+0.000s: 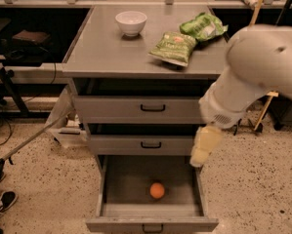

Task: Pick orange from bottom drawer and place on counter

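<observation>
The orange [157, 190] lies on the floor of the bottom drawer [150, 224], which is pulled open, a little right of its middle. The counter [109, 50] is the grey top of the cabinet. My white arm reaches in from the right, in front of the cabinet's right side. My gripper [202, 150], pale yellow, hangs down at the right edge of the middle drawer, just above the open drawer's right wall. It is above and to the right of the orange, apart from it, and nothing shows in it.
A white bowl [131, 22] and two green snack bags [174, 48] [203, 27] lie on the counter. The top drawer [153, 108] and middle drawer [150, 144] stand slightly out. Cables, a stand leg and shoes are on the floor at the left.
</observation>
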Controlling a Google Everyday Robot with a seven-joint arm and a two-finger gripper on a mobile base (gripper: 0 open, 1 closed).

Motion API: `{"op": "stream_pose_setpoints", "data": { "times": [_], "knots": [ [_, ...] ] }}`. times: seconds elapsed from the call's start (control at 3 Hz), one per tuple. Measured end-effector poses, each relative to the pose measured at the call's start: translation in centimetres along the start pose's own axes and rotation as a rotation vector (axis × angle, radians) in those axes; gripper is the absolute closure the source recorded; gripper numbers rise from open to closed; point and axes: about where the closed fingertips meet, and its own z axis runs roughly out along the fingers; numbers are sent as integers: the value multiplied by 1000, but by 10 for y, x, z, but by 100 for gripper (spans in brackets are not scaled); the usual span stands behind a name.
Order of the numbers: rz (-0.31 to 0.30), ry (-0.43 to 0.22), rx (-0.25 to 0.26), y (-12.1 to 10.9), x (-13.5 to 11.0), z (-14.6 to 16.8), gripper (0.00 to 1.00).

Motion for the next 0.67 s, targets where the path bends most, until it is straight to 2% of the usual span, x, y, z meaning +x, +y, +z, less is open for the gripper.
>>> {"op": "stream_pose_setpoints", "data": {
  "times": [0.33, 0.67],
  "knots": [
    [71, -14, -59, -21, -27, 125, 0],
    [163, -40, -65, -55, -62, 228, 0]
  ]
}}
